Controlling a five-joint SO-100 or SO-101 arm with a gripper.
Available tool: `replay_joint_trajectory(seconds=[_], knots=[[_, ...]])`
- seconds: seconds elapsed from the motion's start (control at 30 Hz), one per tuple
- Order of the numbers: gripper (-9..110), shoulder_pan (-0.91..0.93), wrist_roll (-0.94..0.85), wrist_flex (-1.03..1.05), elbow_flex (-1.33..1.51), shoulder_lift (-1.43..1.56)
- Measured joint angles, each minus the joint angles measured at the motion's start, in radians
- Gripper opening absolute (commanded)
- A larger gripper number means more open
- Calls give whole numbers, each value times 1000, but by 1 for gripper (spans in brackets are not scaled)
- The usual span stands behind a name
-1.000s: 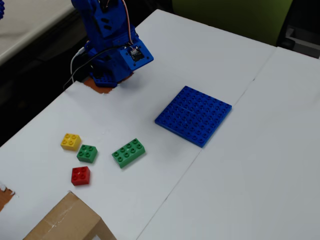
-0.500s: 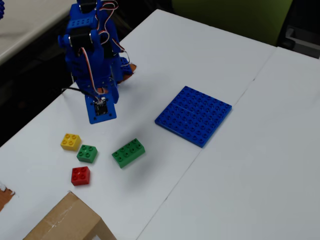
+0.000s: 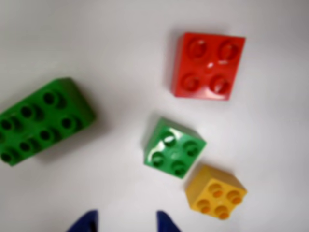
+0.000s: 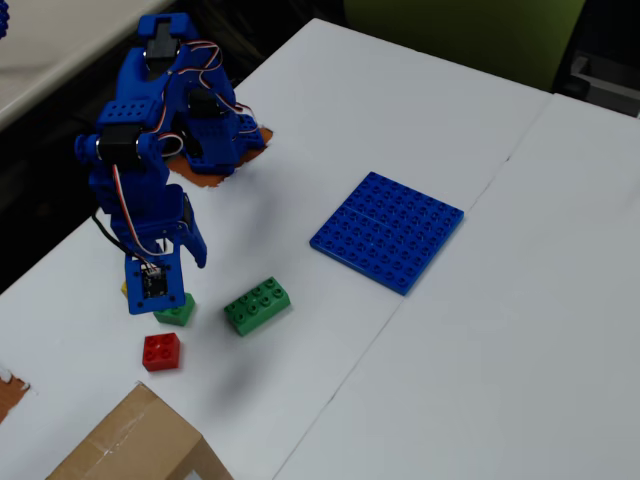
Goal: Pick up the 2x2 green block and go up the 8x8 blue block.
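The 2x2 green block [image 3: 174, 147] lies on the white table in the wrist view, between a red brick [image 3: 208, 65] and a yellow brick [image 3: 216, 192]. My gripper [image 3: 126, 222] is open; its two blue fingertips [image 3: 164, 221] show at the bottom edge with only bare table between them, short of the green block. In the fixed view the gripper [image 4: 180, 265] hangs over the brick cluster, and the green block [image 4: 180, 312] peeks out under it. The 8x8 blue block [image 4: 388, 230] lies flat to the right, well apart.
A longer green 2x4 brick [image 4: 257, 305] [image 3: 41, 121] sits right of the cluster in the fixed view. The red brick [image 4: 161, 351] lies nearer the camera. A cardboard box [image 4: 130, 445] stands at the bottom left. The arm's base [image 4: 210, 140] is at the table's far edge.
The arm has unfolded from its base and swung down toward the front left. The gripper has come to hang over the small bricks and now covers the yellow one. No brick has moved.
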Motion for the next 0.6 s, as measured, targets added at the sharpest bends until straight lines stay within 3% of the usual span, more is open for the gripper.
replay_joint_trajectory(seconds=[0.1,0.23,0.6], knots=[[19,35,-43,-17,-2,-5],[31,44,-52,-26,-34,-29],[31,87,38,-51,-161,-183]])
